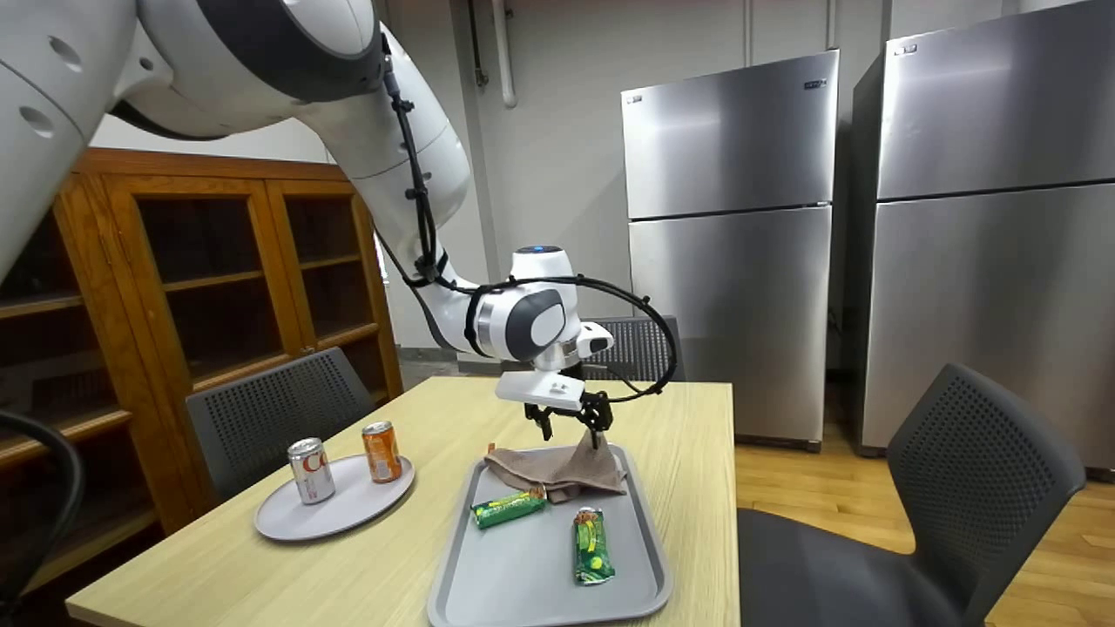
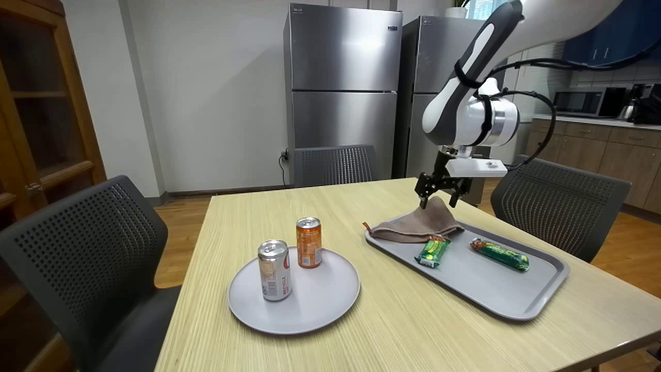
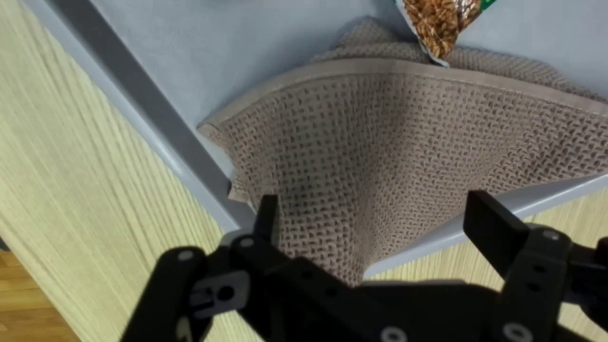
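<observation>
Fingers (image 3: 491, 228): black being shown.
Cloth (image 3: 380, 123) between them: taupe, peppered all over with dark weave holes, edged by a plain band!
Tray (image 1: 523, 570) beneath them: done in flat grey.
Wrapped bars (image 1: 509, 509) near them: green, splashed with yellow, golden-brown at one end!
Plate (image 2: 325, 294) well apart from them: pale grey.
Silver can (image 2: 274, 271) there: lettered in red.
Orange can (image 2: 309, 244) there: topped in silver!

"What's the cloth (image 3: 403, 142) like on your feed?"

"Taupe; my wrist view shows an open, waffle-like weave and a smooth hem along one edge, with another layer poking out beyond it."

"And its pose?"

"Rumpled. In both exterior views I see part of it raised in a peak."

"Where do you have it?"

"At one end of the gray tray (image 2: 490, 289); I can't tell whether it overhangs the edge."
</observation>
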`<state>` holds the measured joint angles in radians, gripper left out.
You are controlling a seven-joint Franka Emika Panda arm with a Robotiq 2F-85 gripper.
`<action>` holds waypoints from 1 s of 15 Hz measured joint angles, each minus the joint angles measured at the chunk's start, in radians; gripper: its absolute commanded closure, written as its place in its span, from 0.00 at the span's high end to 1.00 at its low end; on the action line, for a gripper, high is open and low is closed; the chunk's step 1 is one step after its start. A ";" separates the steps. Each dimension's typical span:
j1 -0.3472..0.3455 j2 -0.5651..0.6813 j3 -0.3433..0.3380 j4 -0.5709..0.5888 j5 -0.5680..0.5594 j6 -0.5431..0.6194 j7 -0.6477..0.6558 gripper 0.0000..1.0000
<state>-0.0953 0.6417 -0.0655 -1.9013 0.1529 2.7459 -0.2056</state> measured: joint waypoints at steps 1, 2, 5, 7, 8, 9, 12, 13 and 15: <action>0.000 0.013 0.000 0.012 -0.002 0.000 0.002 1.00; -0.001 0.027 0.000 0.024 -0.003 0.000 0.004 1.00; -0.005 0.061 0.000 0.057 -0.008 -0.001 0.012 1.00; -0.009 0.080 0.000 0.077 -0.013 -0.002 0.021 1.00; -0.010 0.088 0.000 0.085 -0.016 -0.002 0.026 1.00; -0.012 0.096 0.000 0.094 -0.019 -0.003 0.030 1.00; -0.013 0.117 -0.003 0.117 -0.027 -0.005 0.043 0.74; -0.013 0.124 -0.003 0.125 -0.029 -0.007 0.045 0.68; -0.014 0.133 -0.003 0.136 -0.030 -0.007 0.046 0.51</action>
<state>-0.1092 0.7747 -0.0690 -1.7658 0.1232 2.7391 -0.1596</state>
